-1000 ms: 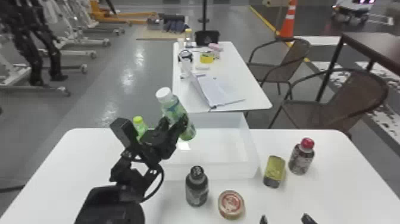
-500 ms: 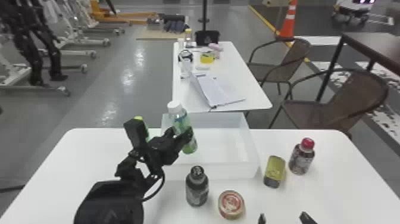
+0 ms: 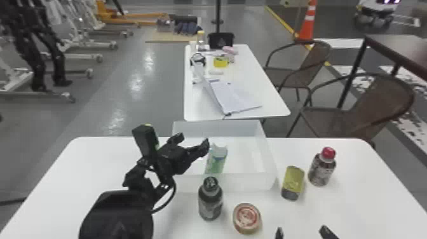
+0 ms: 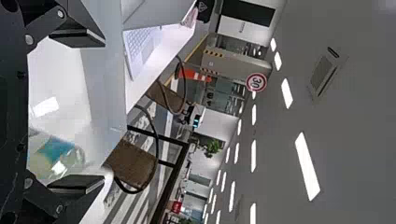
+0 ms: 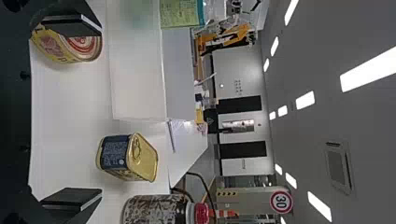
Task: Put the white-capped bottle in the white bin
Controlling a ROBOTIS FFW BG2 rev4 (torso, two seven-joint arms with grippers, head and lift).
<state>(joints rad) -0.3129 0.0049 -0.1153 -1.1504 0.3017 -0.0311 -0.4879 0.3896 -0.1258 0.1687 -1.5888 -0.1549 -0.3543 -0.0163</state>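
Over the left part of the white bin (image 3: 271,159), my left gripper (image 3: 192,141) stands open with its two fingers spread. The white-capped bottle (image 3: 216,162) is inside the bin area just right of those fingers, apart from them, with its top blurred. In the left wrist view the fingers of my left gripper (image 4: 100,112) are wide apart, and the bottle (image 4: 56,158) lies beyond them against the bin's white interior. My right gripper (image 3: 301,231) is parked open at the front edge; in its wrist view the right gripper (image 5: 100,112) holds nothing.
In front of the bin stand a dark bottle (image 3: 210,200) and a round tin (image 3: 247,218). To its right are a yellow can (image 3: 293,182) and a red-capped bottle (image 3: 322,167). A green-capped item (image 3: 157,145) is partly behind the left gripper.
My left gripper has opened and let go of the white-capped bottle. The bottle, earlier held upright and tilted above the bin, has moved down and slightly right. The right arm has hardly moved.
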